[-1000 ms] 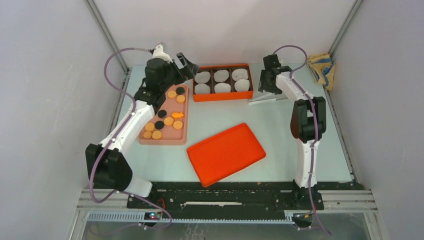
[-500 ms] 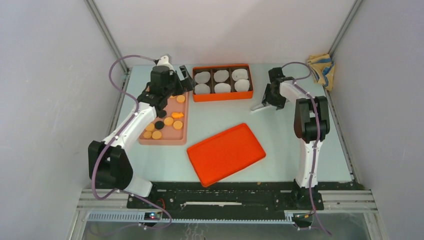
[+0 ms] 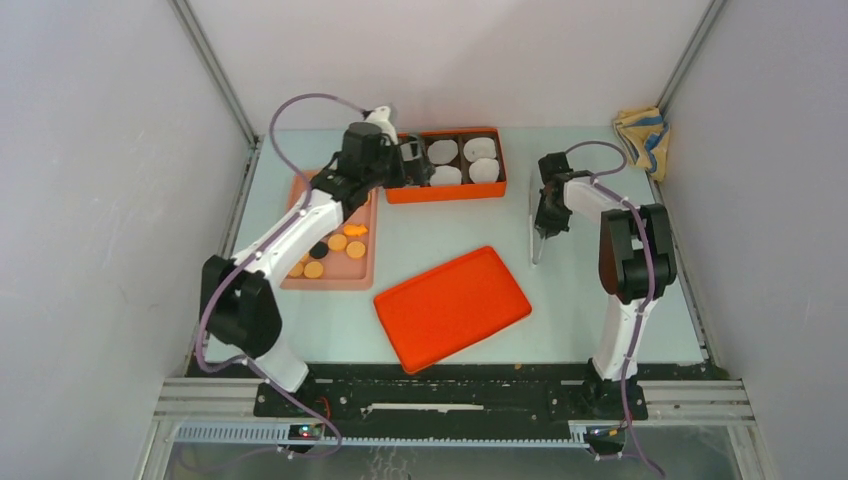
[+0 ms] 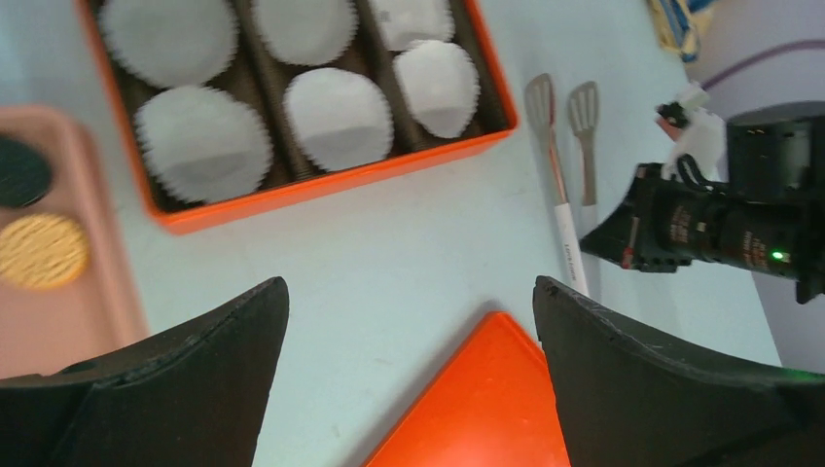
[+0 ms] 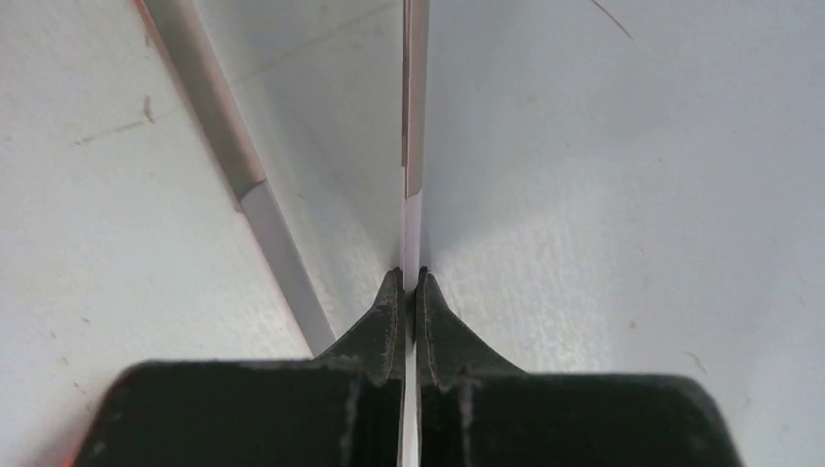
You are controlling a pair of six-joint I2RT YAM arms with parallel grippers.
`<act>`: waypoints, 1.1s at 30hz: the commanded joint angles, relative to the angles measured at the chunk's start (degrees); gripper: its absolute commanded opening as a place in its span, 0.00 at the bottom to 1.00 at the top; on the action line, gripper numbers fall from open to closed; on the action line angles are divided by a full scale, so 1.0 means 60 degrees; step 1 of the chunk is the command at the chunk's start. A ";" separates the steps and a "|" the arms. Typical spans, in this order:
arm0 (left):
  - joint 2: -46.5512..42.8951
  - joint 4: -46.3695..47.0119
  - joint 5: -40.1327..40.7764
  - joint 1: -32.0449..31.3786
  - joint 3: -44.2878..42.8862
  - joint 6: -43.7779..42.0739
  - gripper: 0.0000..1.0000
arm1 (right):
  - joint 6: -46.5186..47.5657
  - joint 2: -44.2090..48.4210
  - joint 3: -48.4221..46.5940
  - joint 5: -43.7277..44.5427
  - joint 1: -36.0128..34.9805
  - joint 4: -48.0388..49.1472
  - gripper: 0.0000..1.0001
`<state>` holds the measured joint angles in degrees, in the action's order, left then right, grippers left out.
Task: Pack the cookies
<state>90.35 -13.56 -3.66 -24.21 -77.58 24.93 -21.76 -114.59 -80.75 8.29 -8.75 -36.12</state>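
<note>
The cookies (image 3: 337, 243), small orange and black discs, lie on a pink tray (image 3: 330, 278) at the left; two of the cookies (image 4: 41, 251) show at the left edge of the left wrist view. An orange box (image 3: 445, 192) holds white paper cups (image 4: 202, 144). My left gripper (image 4: 409, 284) hovers open and empty by the box's front left corner, above the table. My right gripper (image 5: 410, 277) is shut on one thin arm of a pair of tongs (image 5: 413, 146), right of the box. In the top view those tongs (image 3: 537, 245) point toward the back edge.
An orange lid (image 3: 450, 305) lies flat in the middle of the table, its corner (image 4: 491, 389) below my left fingers. A folded cloth (image 3: 640, 135) sits at the back right corner. Grey walls enclose the table on three sides.
My left arm swung right from the pink tray to the orange box. My right gripper closed on the tongs and turned them from lying crosswise to pointing toward the back edge.
</note>
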 commanded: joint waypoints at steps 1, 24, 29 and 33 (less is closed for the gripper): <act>0.0902 -0.0205 -0.0693 -0.0520 -0.1245 -0.0432 1.00 | 0.0436 0.1062 0.0125 0.0531 -0.0255 -0.0504 0.00; 0.2052 0.1006 -0.0920 -0.2431 -0.1373 0.0033 1.00 | 0.0741 0.2513 -0.1553 -0.0170 -0.3397 -0.1471 0.00; 0.2009 0.0954 -0.0396 -0.2451 -0.1123 0.0073 1.00 | 0.0597 0.2581 -0.1750 -0.0182 -0.3841 -0.1479 0.00; 0.2201 0.0681 -0.0228 -0.2441 -0.1115 0.0151 0.83 | 0.0509 0.2779 -0.1908 0.0182 -0.4017 -0.1626 0.00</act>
<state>103.72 -10.22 -7.68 -38.54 -82.91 24.95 -17.63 -99.98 -88.38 8.32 -30.85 -45.74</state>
